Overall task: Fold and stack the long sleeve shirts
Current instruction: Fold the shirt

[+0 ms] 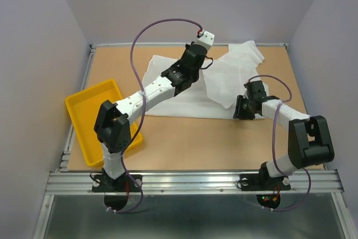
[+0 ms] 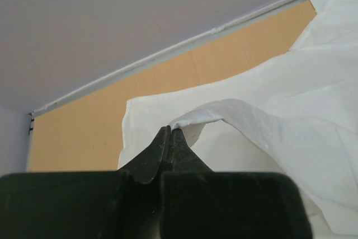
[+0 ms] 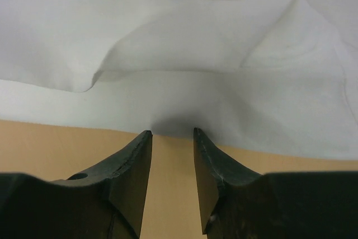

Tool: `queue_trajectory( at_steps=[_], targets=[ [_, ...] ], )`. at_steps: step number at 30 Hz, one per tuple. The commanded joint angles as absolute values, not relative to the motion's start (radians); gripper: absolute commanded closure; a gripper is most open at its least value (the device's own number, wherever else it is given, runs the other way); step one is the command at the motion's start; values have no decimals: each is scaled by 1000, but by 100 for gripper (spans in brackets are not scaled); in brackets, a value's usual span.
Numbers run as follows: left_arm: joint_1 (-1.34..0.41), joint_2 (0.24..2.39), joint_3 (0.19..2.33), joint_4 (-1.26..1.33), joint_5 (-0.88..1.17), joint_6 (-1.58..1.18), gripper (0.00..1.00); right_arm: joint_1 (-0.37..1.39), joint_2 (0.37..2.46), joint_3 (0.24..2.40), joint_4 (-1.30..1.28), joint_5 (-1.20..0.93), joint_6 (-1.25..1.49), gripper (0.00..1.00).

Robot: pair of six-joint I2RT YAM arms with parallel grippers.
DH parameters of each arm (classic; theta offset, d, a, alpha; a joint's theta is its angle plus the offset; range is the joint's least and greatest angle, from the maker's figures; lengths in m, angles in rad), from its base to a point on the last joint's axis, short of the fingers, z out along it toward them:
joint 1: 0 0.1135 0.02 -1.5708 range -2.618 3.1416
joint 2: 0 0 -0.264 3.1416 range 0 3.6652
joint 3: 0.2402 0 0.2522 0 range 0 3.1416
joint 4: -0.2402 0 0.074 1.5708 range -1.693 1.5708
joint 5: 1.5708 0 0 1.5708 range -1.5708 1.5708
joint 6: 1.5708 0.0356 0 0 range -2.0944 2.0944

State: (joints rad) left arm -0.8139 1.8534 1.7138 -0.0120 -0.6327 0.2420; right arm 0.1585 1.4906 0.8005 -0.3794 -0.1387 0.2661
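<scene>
Left jaws pinched fully shut on a raised edge of the white shirt point(image 2: 268, 110), cloth draping away right of the tips. Held up so it can fold over, I judge. Right jaws part open, gripping nothing. Shirt hem lies just ahead of their tips on the surface point(image 3: 56, 144), probably lined up for a grab.

left hand point(image 2: 169, 134): black, fingers pressed together, pinching a fold of cloth at their tips
shirt point(image 2: 291, 93): white and thin, filling the right side; the pinched edge rises in a ridge above the layer beneath
bench point(image 2: 78, 124): tan, bare on the left and far side
rail point(image 2: 168, 50): pale strip along the bench's far edge
wall point(image 2: 112, 9): plain grey beyond the rail
</scene>
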Motion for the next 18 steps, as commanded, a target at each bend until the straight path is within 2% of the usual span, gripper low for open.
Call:
queue_trajectory(
  at_steps=[1, 4, 6, 12, 18],
  targets=[
    [-819, 1727, 1637, 2, -617, 123, 100, 156, 1414, 781, -360, -31, 406, 59],
    [-825, 1672, 1567, -61, -600, 36, 100, 156, 1344, 827, -373, -3, 429, 57],
    [-828, 1652, 1540, -101, -615, -15, 100, 156, 1309, 867, -388, 90, 440, 55],
    [-839, 1505, 1372, -238, -577, -231, 100, 156, 1270, 959, -405, 222, 529, 39],
    [-870, 1333, 1133, -242, -375, -408, 100, 160, 1344, 982, -422, 299, 578, 39]
  ],
)
